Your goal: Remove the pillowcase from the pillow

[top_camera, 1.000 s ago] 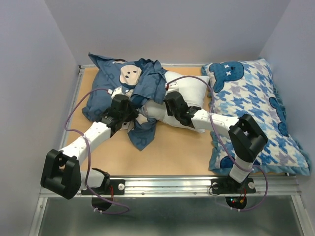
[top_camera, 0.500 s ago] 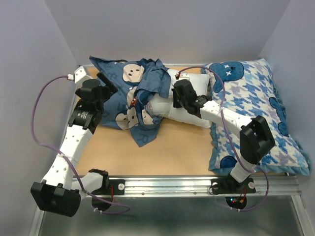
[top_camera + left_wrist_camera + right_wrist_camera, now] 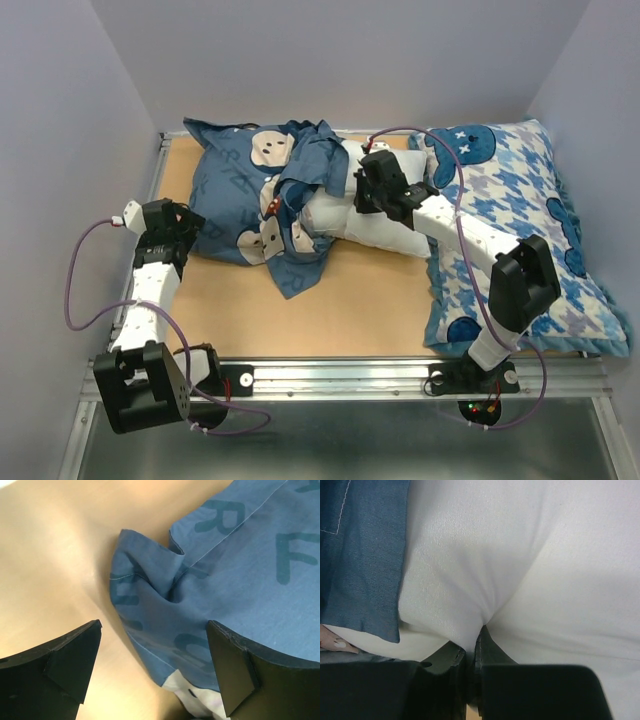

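Right tool point(image 3: 470, 647) tight on plump white pillow point(image 3: 545, 580); left tool point(image 3: 154, 627) agape beside crumpled slate-blue pillowcase point(image 3: 250, 580).

text: we read single letters R and F on pillowcase point(image 3: 240, 580) | a third looks like C or G | rest creased, illegible

Table point(image 3: 360, 300): pillowcase point(image 3: 225, 205), pillow point(image 3: 335, 215), houndstooth pillow point(image 3: 520, 190)

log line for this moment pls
left tool: open, over pillowcase edge | right tool: shut on pillow | pillowcase: partly off pillow
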Robot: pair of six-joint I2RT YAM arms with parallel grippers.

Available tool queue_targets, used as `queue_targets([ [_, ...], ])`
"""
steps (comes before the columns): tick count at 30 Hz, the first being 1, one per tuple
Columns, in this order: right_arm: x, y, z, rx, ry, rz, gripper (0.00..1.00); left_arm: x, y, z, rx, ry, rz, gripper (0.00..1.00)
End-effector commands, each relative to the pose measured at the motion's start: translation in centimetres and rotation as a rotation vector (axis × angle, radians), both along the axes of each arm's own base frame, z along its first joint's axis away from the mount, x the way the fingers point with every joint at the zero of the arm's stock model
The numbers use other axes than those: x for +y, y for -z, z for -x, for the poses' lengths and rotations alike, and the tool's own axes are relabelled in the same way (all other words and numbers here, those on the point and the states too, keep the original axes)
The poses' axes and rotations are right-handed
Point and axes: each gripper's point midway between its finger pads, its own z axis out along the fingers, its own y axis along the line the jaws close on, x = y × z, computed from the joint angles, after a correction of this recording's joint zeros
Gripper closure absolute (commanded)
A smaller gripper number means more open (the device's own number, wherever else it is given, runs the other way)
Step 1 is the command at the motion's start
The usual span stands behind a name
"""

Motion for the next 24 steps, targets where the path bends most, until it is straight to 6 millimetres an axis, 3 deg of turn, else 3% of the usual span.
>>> queue_targets([
  [1,0.9,-6.0,-0.7,-0.093,-0.008,-0.112,0.99,-1.3,0.7,-2.6,-0.090,0.002,0.159,0.03],
  [2,0.8,-6.0,-0.6,-0.093,-0.006,-0.112,0.99,-1.2,1.0,-2.9,-0.102,-0.003,0.178,0.04],
  [5,0.7,-6.5,-0.4,-0.101,-0.007,-0.116,0.99,-2.0,1.7,-3.7,-0.130,0.018,0.243,0.20],
  [6,0.7,-6.8,-0.4,-0.108,-0.008,-0.115,0.99,-2.0,1.8,-3.9,-0.129,0.017,0.247,0.37],
  [7,0.5,-7.2,-0.4,-0.114,-0.006,-0.118,0.99,-1.7,2.1,-3.9,-0.120,0.007,0.242,0.60],
  [8,0.5,-7.4,-0.5,-0.116,-0.003,-0.117,0.99,-1.6,2.1,-3.9,-0.119,0.004,0.240,0.60],
  [9,0.5,-7.8,-0.3,-0.123,-0.004,-0.120,1.00,-1.1,2.0,-3.9,-0.121,-0.010,0.234,0.67],
  [10,0.4,-8.5,-0.4,-0.135,-0.003,-0.120,1.00,-0.4,1.7,-3.8,-0.119,-0.028,0.216,0.81],
  [14,-0.5,-11.0,-0.5,-0.179,0.026,-0.111,1.00,2.9,-0.1,-3.5,-0.118,-0.114,0.137,0.92],
  [18,-2.1,-14.8,-0.3,-0.228,0.069,-0.135,0.99,7.0,-2.0,-2.9,-0.125,-0.216,0.082,0.94],
  [24,-5.1,-20.5,-0.2,-0.301,0.132,-0.171,0.99,10.6,-3.2,-2.4,-0.128,-0.297,0.044,0.95],
])
